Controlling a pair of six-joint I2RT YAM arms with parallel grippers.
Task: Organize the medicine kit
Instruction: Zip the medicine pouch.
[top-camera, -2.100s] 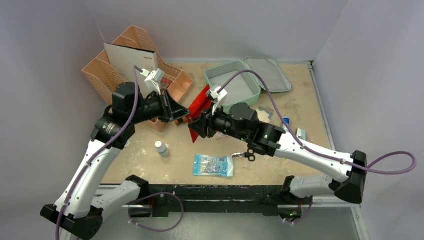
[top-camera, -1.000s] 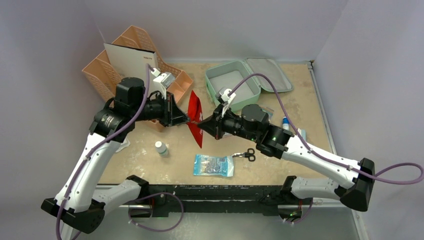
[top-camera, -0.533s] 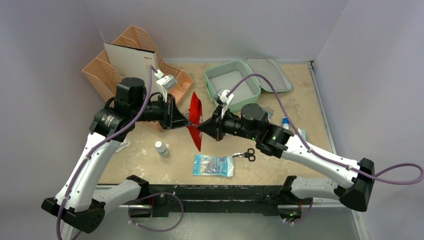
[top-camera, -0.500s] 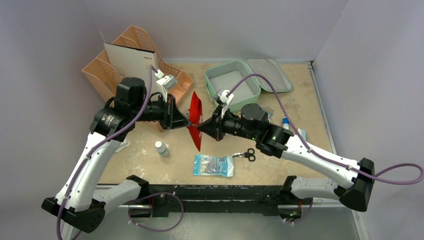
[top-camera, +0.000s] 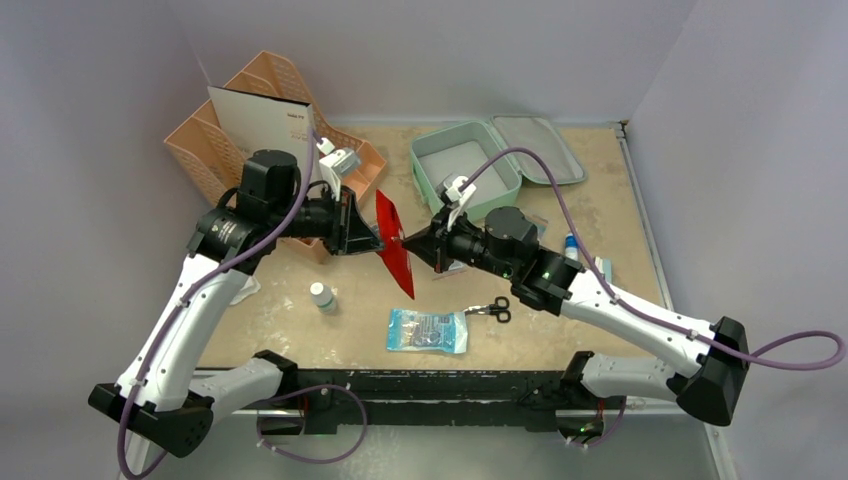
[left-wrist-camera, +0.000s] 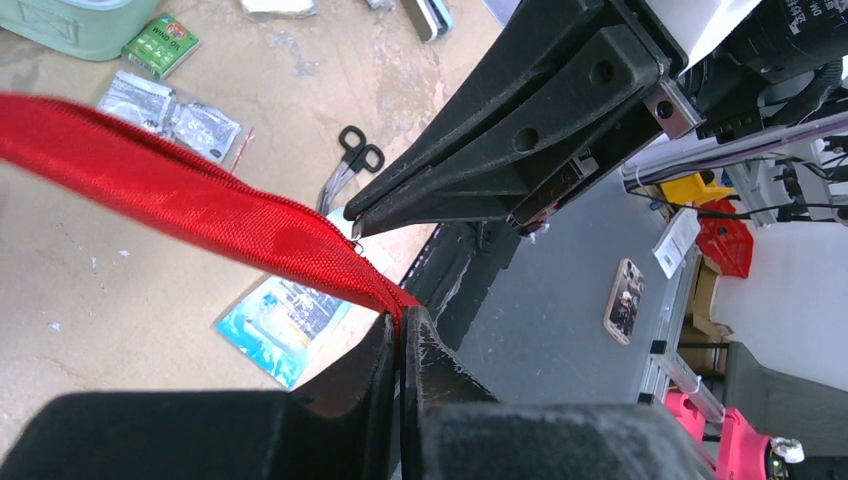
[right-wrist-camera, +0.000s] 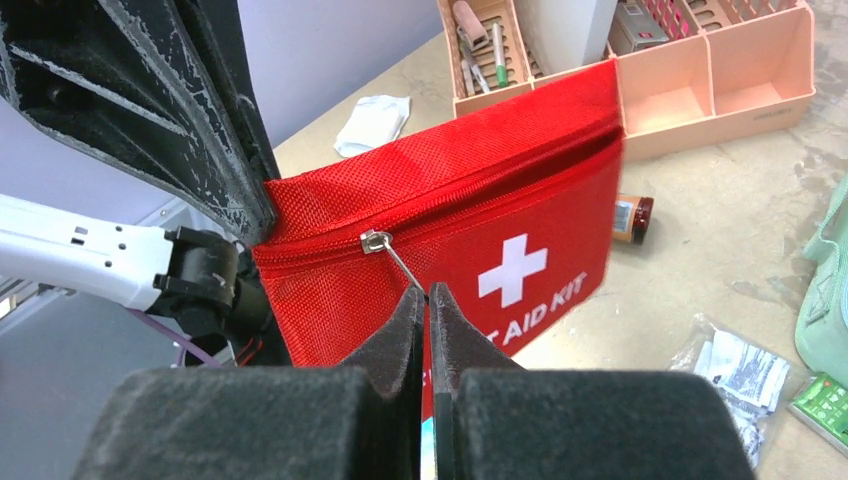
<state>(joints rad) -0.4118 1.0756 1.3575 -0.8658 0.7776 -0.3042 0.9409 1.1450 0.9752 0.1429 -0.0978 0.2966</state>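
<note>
The mint-green medicine kit (top-camera: 463, 166) lies open at the back of the table with its grey-lined lid (top-camera: 540, 148) flat to the right. Its edge shows in the right wrist view (right-wrist-camera: 832, 290). A flat red pouch (top-camera: 394, 245) printed "FIRST AID KIT" (right-wrist-camera: 500, 225) hangs in the air between my arms. My left gripper (top-camera: 373, 239) is shut on the pouch's corner (left-wrist-camera: 402, 318). My right gripper (top-camera: 407, 241) is shut on the thin metal zipper pull (right-wrist-camera: 398, 265), its tips (right-wrist-camera: 427, 292) just below the slider. The zipper is closed along most of its length.
A peach desk organizer (top-camera: 215, 145) with a white card stands back left. On the table lie a white bottle (top-camera: 321, 295), a blue packet (top-camera: 428, 330), scissors (top-camera: 495, 310), a brown bottle (right-wrist-camera: 632, 218), foil sachets (right-wrist-camera: 735, 370) and a green sachet (left-wrist-camera: 160, 45).
The right gripper has shifted slightly right, and the pouch's lower end has swung rightwards. The left grip stays the same; the right gripper has closed on the zipper pull.
</note>
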